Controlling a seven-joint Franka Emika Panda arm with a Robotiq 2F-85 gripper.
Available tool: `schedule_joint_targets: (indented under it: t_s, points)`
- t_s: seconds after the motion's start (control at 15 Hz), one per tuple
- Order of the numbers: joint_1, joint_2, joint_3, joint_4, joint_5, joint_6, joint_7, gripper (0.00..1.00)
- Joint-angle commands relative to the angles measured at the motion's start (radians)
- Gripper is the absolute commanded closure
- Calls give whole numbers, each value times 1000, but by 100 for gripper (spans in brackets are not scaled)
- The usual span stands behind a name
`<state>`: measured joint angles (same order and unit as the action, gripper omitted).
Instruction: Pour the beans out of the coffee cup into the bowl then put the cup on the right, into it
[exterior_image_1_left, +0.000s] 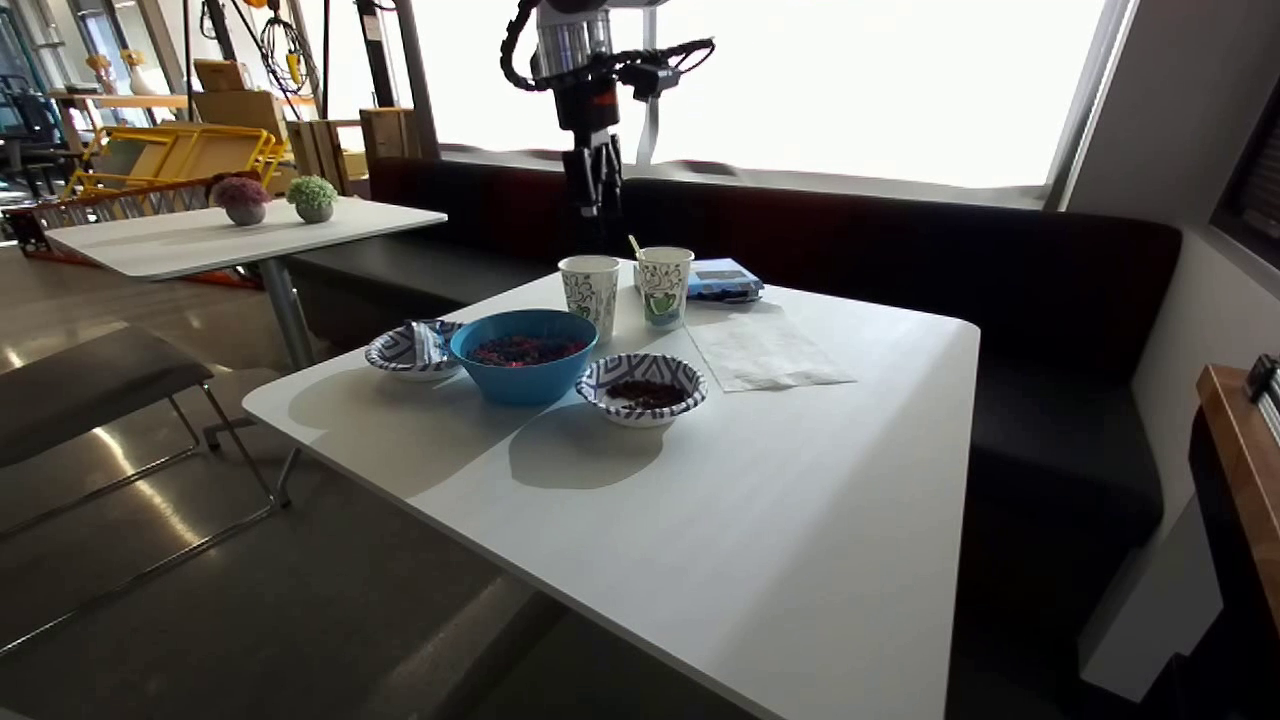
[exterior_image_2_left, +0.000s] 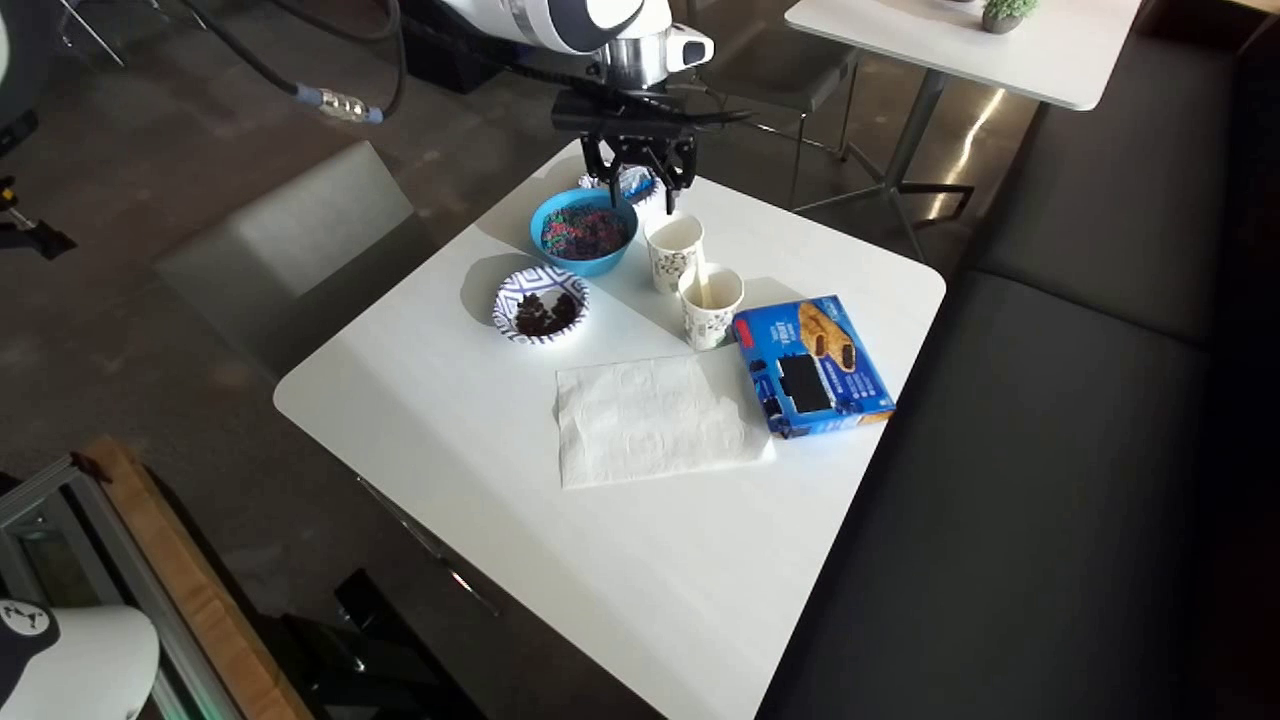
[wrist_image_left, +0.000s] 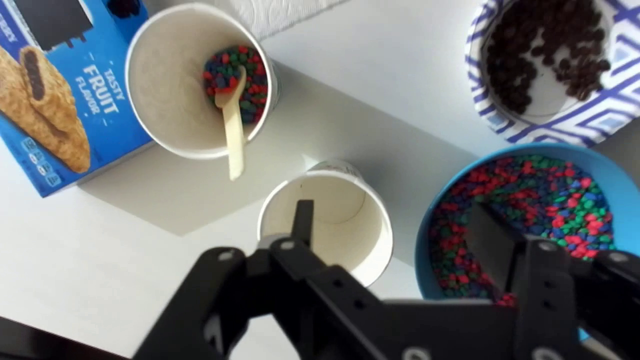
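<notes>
My jaws stand wide apart, holding nothing. In the wrist view the gripper (wrist_image_left: 398, 231) centres between the empty cup (wrist_image_left: 345, 220) and the blue bowl (wrist_image_left: 622, 192): one jaw shows over the cup's mouth, the other over the bowl. That cup stands upright on the table (exterior_image_2_left: 650, 560), so I judge I must shift sideways, away from the bowl, to straddle it. The fuller cup (wrist_image_left: 165, 75), spoon (wrist_image_left: 233, 127) inside, stands beyond it, beside the box (wrist_image_left: 80, 95).
</notes>
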<state>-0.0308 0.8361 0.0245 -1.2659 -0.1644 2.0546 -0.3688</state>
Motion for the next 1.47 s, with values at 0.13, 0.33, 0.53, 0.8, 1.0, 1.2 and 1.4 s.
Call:
schedule_joint_targets:
  t_s: [0.13,0.33,0.53,0.8,1.0,1.2,1.4]
  points:
    - [-52,-73,15,-156,-49,27,-226,0]
    - [-48,-39,5,-99,-38,4,-205,0]
    - [-48,-39,5,-89,-38,3,-204,0]
    - [-61,-39,14,-97,-22,27,-213,0]
    - [-111,-34,43,-129,46,79,-239,0]
    - [-143,-23,50,-159,72,172,-272,0]
    - [-174,-1,63,-176,102,252,-313,0]
